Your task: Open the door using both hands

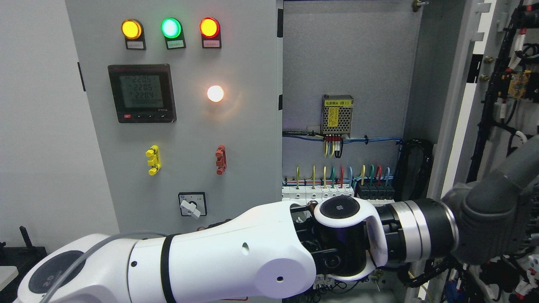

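Observation:
The cabinet's left door [189,126] is a grey panel that stands shut. The right door [459,126] is swung wide open, so its pale edge and its wired inner face [511,84] show at the far right. Between the doors lies the open cabinet interior [345,54]. My left arm [236,256] enters at the lower left and reaches across the bottom of the picture. Its dark grey left hand [497,214] sits low against the open right door. The hand runs off the right edge, so its grip is hidden. My right arm is out of view.
The left door carries three lamps [170,27], a glowing white lamp [215,93], a meter [141,93], yellow [153,160] and red [220,159] handles and a rotary switch [192,205]. Inside are a power supply [337,115], a breaker row [337,191] and a black cable bundle [414,168].

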Controlling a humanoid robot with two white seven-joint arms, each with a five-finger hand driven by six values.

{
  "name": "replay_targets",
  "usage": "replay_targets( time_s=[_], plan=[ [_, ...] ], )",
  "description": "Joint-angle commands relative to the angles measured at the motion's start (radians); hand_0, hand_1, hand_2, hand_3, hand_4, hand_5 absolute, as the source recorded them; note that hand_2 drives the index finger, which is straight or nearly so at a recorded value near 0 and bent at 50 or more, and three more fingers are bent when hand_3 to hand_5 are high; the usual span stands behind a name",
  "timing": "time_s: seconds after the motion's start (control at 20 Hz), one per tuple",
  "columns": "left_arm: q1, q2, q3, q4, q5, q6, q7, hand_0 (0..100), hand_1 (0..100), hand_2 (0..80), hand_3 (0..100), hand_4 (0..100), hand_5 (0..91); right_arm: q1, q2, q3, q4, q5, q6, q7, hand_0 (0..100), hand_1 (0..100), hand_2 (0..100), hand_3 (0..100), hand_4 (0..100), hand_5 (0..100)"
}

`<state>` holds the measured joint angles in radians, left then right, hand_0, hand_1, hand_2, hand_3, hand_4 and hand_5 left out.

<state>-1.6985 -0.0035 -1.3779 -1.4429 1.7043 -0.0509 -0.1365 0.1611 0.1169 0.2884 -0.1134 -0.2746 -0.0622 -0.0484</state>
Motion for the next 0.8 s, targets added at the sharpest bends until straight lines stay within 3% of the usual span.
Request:
replay_targets(
  time_s=[0.0,0.25,0.4,0.75],
  plan=[
    [0.000,-0.073,0.006,0.052,-0.006,0.000,0.008,0,0,0.0,0,3,0.0,0.000,0.000,0.000,0.000,0.000,-0.001,0.001,0,0,0,0,0,0],
    [-0.001,-0.061,0.016,0.048,-0.009,0.016,0.008,0,0,0.0,0,3,0.0,0.000,0.000,0.000,0.000,0.000,-0.001,0.001,0,0,0,0,0,0],
    [0.002,-0.003,0.017,0.026,-0.025,0.062,0.000,0,0,0.0,0,3,0.0,0.000,0.000,0.000,0.000,0.000,0.001,0.001,0,0,0,0,0,0],
    [0.111,0.399,0.016,-0.188,-0.063,0.060,-0.094,0,0,0.0,0,3,0.0,0.000,0.000,0.000,0.000,0.000,0.001,0.001,0,0,0,0,0,0]
  ],
)
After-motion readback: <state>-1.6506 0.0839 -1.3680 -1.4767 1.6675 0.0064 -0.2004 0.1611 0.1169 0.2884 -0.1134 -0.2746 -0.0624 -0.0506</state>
